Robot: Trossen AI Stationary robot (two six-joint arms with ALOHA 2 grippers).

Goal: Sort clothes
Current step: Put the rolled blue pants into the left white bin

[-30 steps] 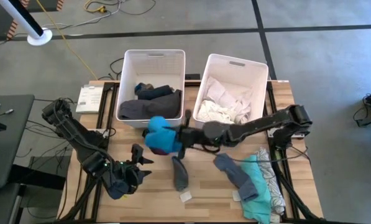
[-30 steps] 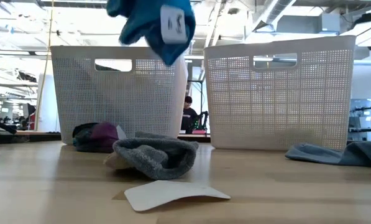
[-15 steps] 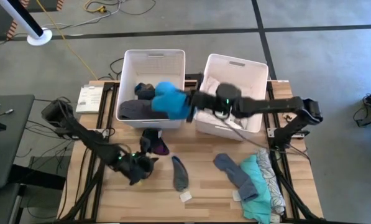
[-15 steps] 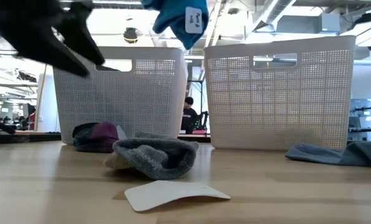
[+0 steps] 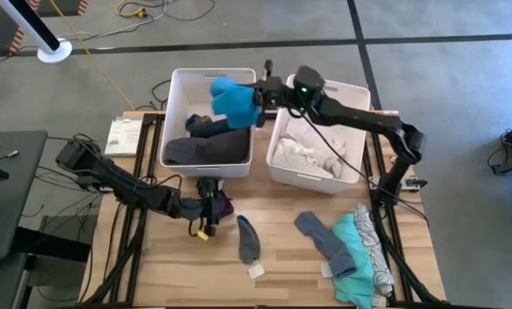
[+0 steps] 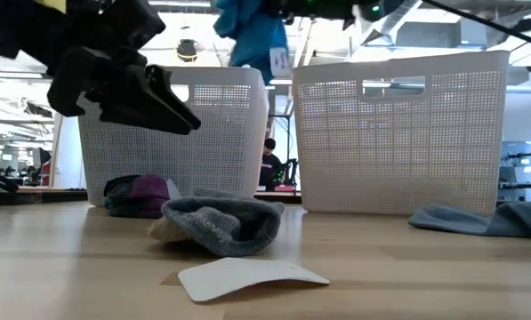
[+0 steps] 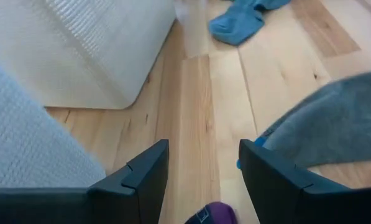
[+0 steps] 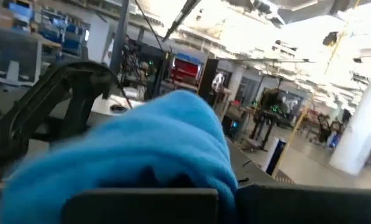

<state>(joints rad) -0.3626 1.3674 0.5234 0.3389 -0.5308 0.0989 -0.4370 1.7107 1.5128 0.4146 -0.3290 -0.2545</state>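
Blue garment (image 5: 232, 99) clenched in right tool (image 5: 257, 93) over dark-clothes bin (image 5: 179, 83), ready for dropping; left tool (image 5: 206, 209) released over purple garment (image 5: 222, 204).

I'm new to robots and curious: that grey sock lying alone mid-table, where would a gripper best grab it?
Probably from straight above, at the bunched, raised middle of the grey sock. It lies puffed up and elongated on the table, so pinching across its narrow width should gather enough fabric. The open left gripper is nearest.

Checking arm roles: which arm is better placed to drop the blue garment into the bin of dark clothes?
Right: the right gripper holds the blue garment above the left bin. The left gripper hangs open near the purple-and-dark garment.
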